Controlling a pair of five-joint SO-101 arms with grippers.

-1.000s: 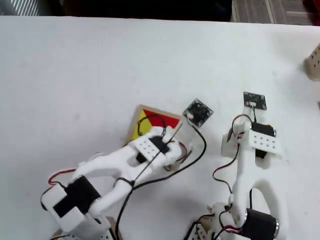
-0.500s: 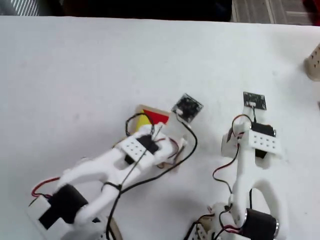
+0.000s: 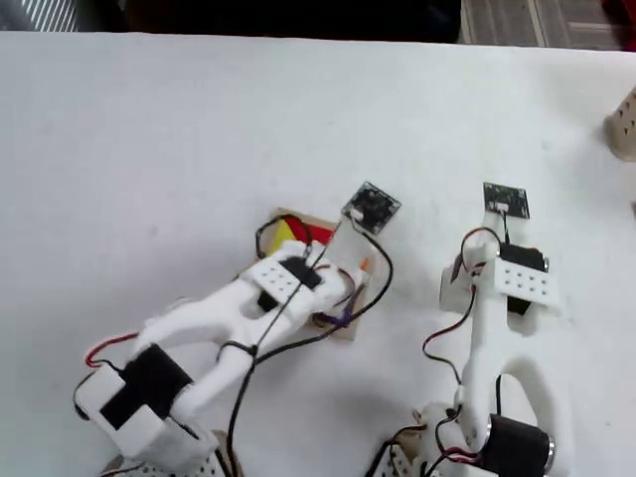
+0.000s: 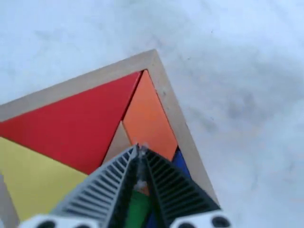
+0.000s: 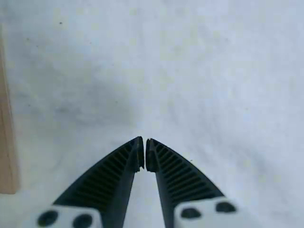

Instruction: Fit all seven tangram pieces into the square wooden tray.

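the left gripper (image 4: 141,151) sits low over the wooden tray (image 4: 167,95), tips pinched together on nothing i can see, right at the orange piece (image 4: 149,118) beside the red piece (image 4: 80,118). the right gripper (image 5: 144,154) is closed and empty over the table (image 5: 199,71).

The left arm (image 3: 214,318) sprawls across the tray (image 4: 167,102), blocking it from above. The table (image 3: 199,129) strip between it and the right arm (image 3: 487,328) is passable; far side's wide open.
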